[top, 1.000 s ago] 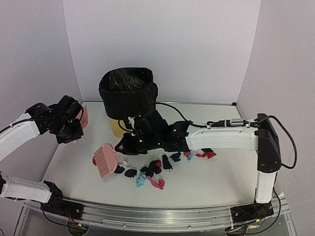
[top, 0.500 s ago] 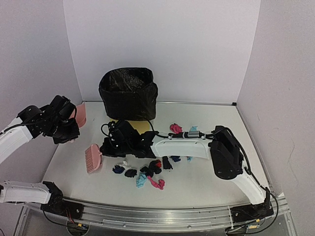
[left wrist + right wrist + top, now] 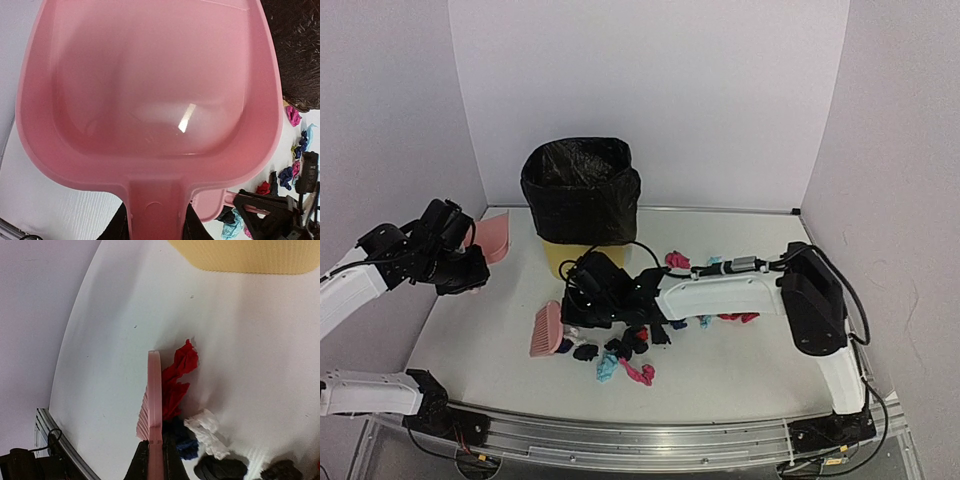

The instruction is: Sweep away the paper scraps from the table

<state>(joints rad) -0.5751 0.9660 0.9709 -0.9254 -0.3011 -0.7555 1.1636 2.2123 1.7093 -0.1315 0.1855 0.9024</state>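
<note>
My left gripper is held above the left side of the table, shut on the handle of the pink dustpan. The empty pan fills the left wrist view, its handle between my dark fingers. My right gripper is shut on the pink hand brush, which stands on edge at the left end of the paper scraps. In the right wrist view the brush rests against a red scrap, with white, navy and black scraps just right of it.
A bin lined with a black bag stands at the back on a yellow base. More scraps lie behind the right arm and right of it. White walls enclose the table and an aluminium rail runs along the front.
The right arm first reached further left, then drew the brush back right against the scraps. The left gripper stayed at about the same height and turned the dustpan.
</note>
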